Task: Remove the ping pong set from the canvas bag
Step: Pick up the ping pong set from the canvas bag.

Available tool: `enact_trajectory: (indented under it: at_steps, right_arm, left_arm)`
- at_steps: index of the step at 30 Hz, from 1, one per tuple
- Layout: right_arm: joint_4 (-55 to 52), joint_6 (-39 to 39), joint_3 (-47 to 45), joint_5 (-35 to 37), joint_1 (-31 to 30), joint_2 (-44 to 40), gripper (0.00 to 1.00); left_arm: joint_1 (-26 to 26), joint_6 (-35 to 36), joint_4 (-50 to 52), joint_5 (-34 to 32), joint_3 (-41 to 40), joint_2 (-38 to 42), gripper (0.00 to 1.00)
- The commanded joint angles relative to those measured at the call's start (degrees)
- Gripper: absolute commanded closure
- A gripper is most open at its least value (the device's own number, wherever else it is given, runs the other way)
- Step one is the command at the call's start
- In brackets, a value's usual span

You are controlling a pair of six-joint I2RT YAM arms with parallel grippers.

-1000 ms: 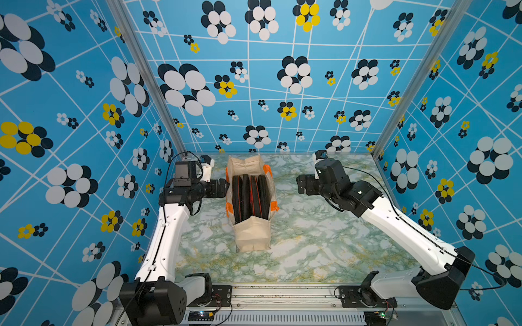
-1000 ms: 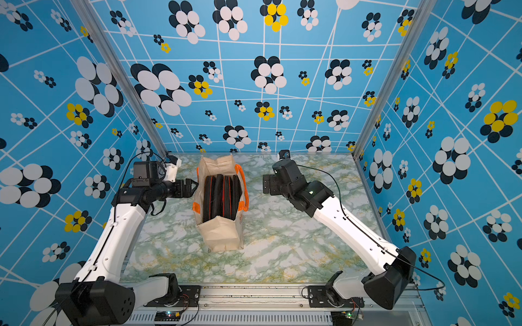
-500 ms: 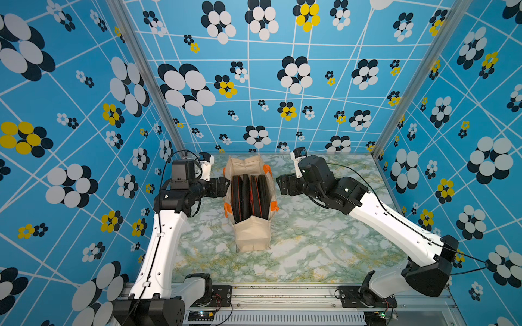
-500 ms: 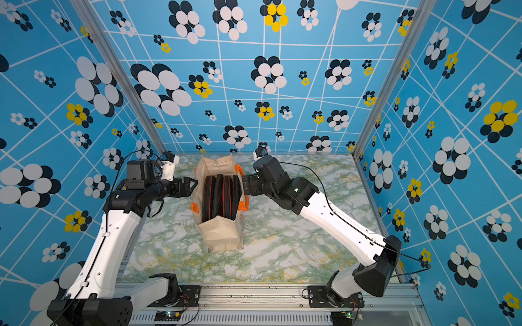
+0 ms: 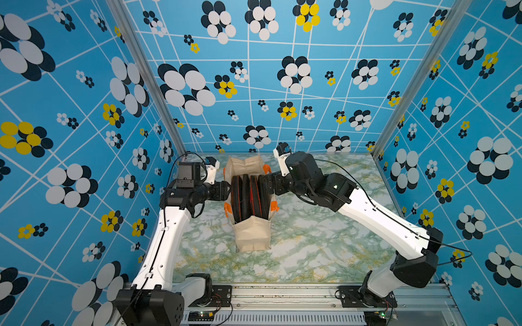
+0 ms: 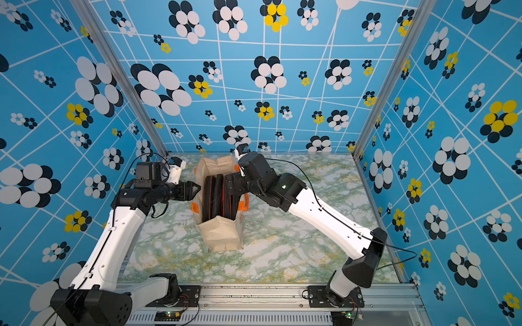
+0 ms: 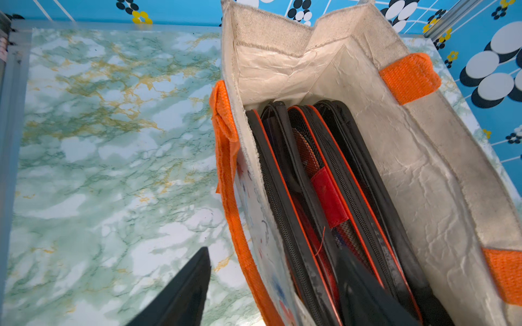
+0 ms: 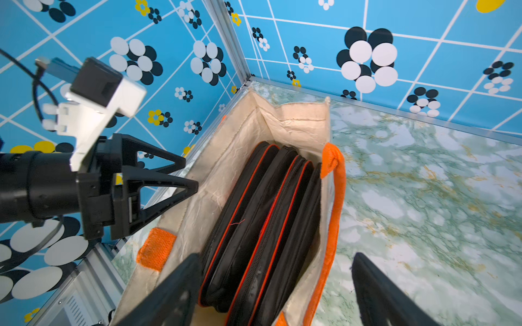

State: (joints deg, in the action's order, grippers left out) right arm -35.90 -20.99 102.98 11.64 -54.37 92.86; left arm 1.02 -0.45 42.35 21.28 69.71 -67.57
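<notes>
You have the boxy cream canvas bag (image 5: pixel 252 235) upright on the green marbled surface (image 5: pixel 310 240), with the black, orange-piped zippered ping pong set (image 5: pixel 248 197) inside. Your left end effector (image 6: pixel 196 189) and right end effector (image 5: pixel 265 183) are both released, the left one straddling a bag wall, the right one above the bag.

Spread wide, the right end effector (image 8: pixel 275 255) is above the canvas bag (image 8: pixel 234 158).

Bright, even light is filling the enclosure, casting only faint shadows on the desk (image 5: pixel 310 254). Both top views are bowing straight lines near their edges. In the wrist views, the left gripper (image 7: pixel 273 249) and right gripper (image 8: pixel 275 255) are looking soft, out of focus
</notes>
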Motion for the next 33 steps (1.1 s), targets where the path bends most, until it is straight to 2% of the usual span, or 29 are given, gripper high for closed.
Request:
enact_trajectory:
  at_steps: [1,4,8,9,12,17,27,33]
  right_arm:
    - [-1.6,1.8,2.8,-1.3,-1.6,1.8,0.14]
    - [-1.4,1.7,4.0,-2.2,-1.9,2.9,0.15]
    - [-0.8,1.5,5.8,-3.9,-2.4,4.7,0.17]
    - [-0.8,1.5,6.5,-4.3,-2.7,5.3,0.17]
    - [-0.8,1.9,8.4,-4.9,-3.6,7.1,0.17]
    - [-0.5,1.9,10.5,-6.0,-4.3,9.4,0.17]
    - [-2.6,1.8,17.1,-7.8,-5.4,14.9,0.18]
    - [-6.3,1.4,20.7,-4.4,-5.4,19.2,0.22]
  left_arm:
    - [0.6,0.0,0.9,0.8,-1.2,-0.5,0.33]
    - [0.6,0.1,0.9,0.5,-1.4,-0.4,0.40]
    - [0.7,-0.1,0.7,0.7,-1.6,-0.7,0.55]
    - [0.7,-0.2,0.6,0.7,-1.6,-0.9,0.64]
    - [0.9,-0.4,0.3,0.9,-1.6,-1.1,0.80]
    - [1.0,-0.2,0.4,0.5,-1.0,-1.2,1.00]
    - [1.0,-0.3,-0.7,0.5,-1.2,-0.4,1.00]
    - [1.0,-0.2,-0.8,0.7,-0.5,-0.5,1.00]
